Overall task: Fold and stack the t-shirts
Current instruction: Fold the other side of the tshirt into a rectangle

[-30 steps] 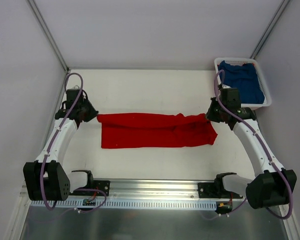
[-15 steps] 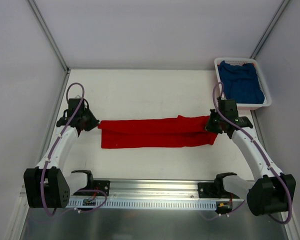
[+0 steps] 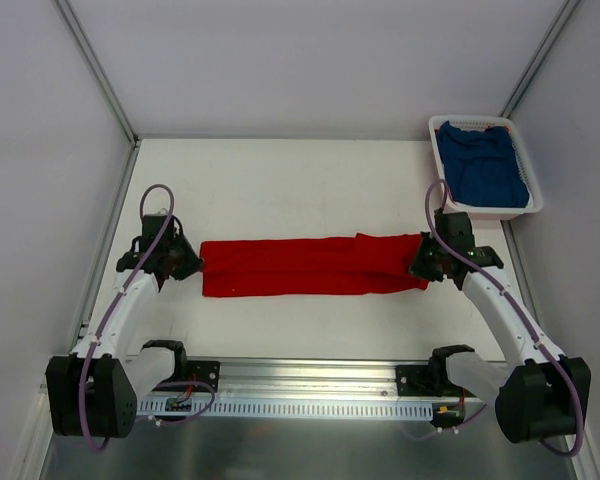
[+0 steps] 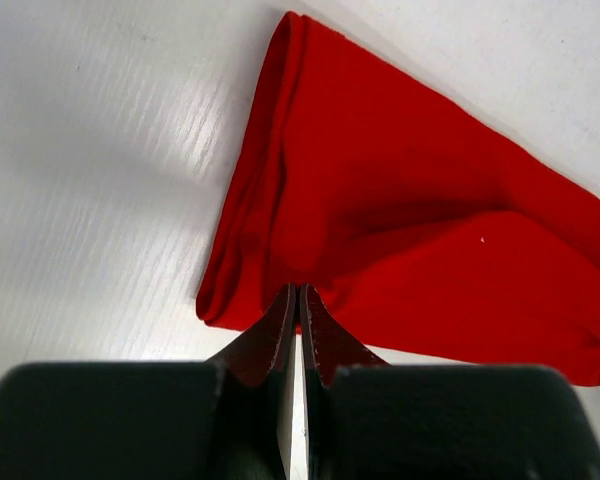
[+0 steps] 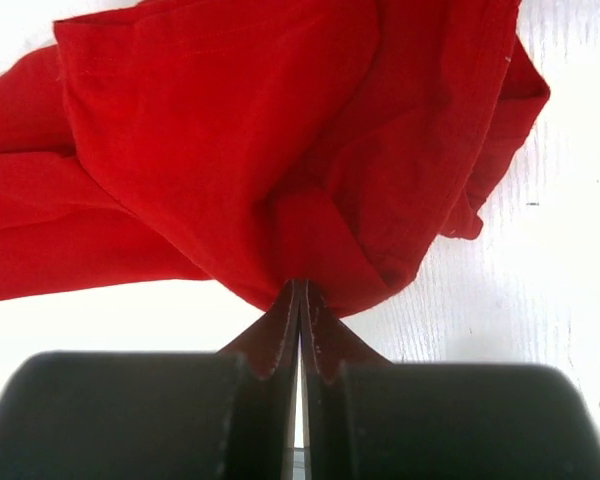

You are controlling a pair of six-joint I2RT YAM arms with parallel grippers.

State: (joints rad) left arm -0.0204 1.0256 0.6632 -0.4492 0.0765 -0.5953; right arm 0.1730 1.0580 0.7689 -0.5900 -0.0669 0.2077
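Observation:
A red t-shirt (image 3: pixel 310 265) lies across the middle of the table as a long, narrow folded band. My left gripper (image 3: pixel 195 263) is shut on its left end; in the left wrist view the red t-shirt (image 4: pixel 410 230) fans away from the pinched gripper (image 4: pixel 298 290). My right gripper (image 3: pixel 420 265) is shut on the right end, where the red t-shirt (image 5: pixel 280 140) bunches above the gripper (image 5: pixel 301 285). A blue t-shirt (image 3: pixel 485 165) sits crumpled in the basket at the back right.
The white slatted basket (image 3: pixel 438 135) stands at the table's back right corner, close behind my right arm. Grey walls enclose the white table (image 3: pixel 280 180) on three sides. A metal rail (image 3: pixel 310 380) with the arm bases runs along the near edge.
Both grippers have come toward the near edge, drawing the shirt's far edge over onto its near part. The red band is now narrower.

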